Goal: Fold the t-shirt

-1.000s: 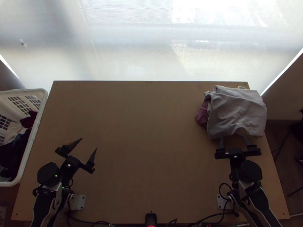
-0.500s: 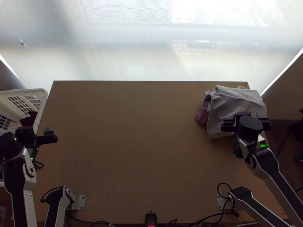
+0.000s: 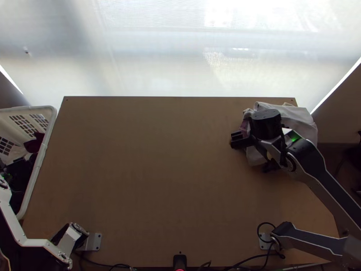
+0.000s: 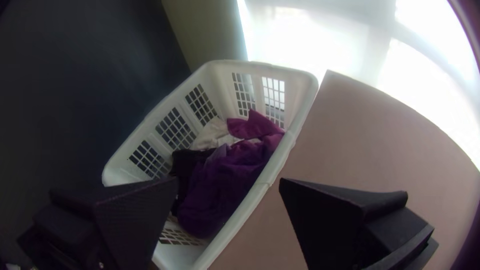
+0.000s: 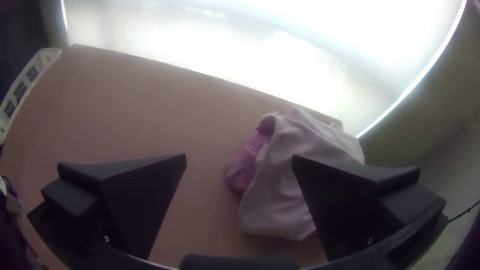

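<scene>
From where I stand, the left gripper (image 4: 228, 180) is the nearer one to the bundled purple cloth (image 4: 212, 190), its fingers wide apart and holding nothing. The cloth sits below them in the white basket (image 4: 300, 95) beside the bench (image 3: 158, 180), its longer run roughly following the basket's length; I'd guess the t-shirt is in that heap. Farther off, the right gripper (image 5: 239, 156), also open and empty, hangs by the grey cloth (image 5: 285, 185) at the bench's far right corner.

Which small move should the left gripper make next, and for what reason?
Probably lower the left gripper toward the purple cloth: its fingers are open with nothing between them, and the cloth lies bunched in the white basket.
</scene>
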### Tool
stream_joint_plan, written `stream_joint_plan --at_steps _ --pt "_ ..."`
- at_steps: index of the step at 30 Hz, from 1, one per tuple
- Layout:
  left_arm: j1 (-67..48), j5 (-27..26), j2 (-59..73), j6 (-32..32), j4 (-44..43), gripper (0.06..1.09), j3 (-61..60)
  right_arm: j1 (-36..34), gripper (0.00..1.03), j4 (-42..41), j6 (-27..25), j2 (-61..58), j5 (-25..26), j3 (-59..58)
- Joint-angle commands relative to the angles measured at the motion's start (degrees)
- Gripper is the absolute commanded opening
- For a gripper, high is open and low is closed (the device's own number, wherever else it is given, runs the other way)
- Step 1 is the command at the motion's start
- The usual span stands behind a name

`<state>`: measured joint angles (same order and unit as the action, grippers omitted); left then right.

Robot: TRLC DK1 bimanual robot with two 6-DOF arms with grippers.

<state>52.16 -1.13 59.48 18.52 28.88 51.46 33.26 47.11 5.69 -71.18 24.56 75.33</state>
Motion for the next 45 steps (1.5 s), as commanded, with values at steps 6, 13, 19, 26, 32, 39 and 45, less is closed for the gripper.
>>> stream_joint_plan --at_steps 6,13,19,26,32,39,45 --pt "3.8 0.5 19.2 7.0 0.2 1.04 5.0 10.5 0.98 3.1 3.4 -3.0 -2.8 5.9" --pt "4.1 0.5 29.9 9.9 -5.9 1.04 7.5 10.9 0.98 4.7 3.0 -3.1 -2.8 8.7" --pt "4.6 0.5 36.1 11.8 -11.4 1.04 9.3 10.5 0.98 7.4 2.7 -2.6 -2.7 9.9" --pt "3.5 0.4 43.0 12.3 -13.9 1.04 14.0 10.3 0.98 8.6 2.4 -2.2 -2.8 10.5" --pt "2.2 0.3 49.1 11.6 -13.6 0.99 17.6 10.9 0.98 9.0 1.2 -2.8 -3.1 11.7" --pt "-1.6 -0.1 48.9 10.2 -11.3 0.9 15.8 11.2 0.98 9.5 0.4 -5.0 -3.0 13.7" --pt "-3.6 -0.6 46.3 10.0 -8.2 0.7 15.4 10.8 0.98 9.4 0.3 -6.3 -3.0 14.8"
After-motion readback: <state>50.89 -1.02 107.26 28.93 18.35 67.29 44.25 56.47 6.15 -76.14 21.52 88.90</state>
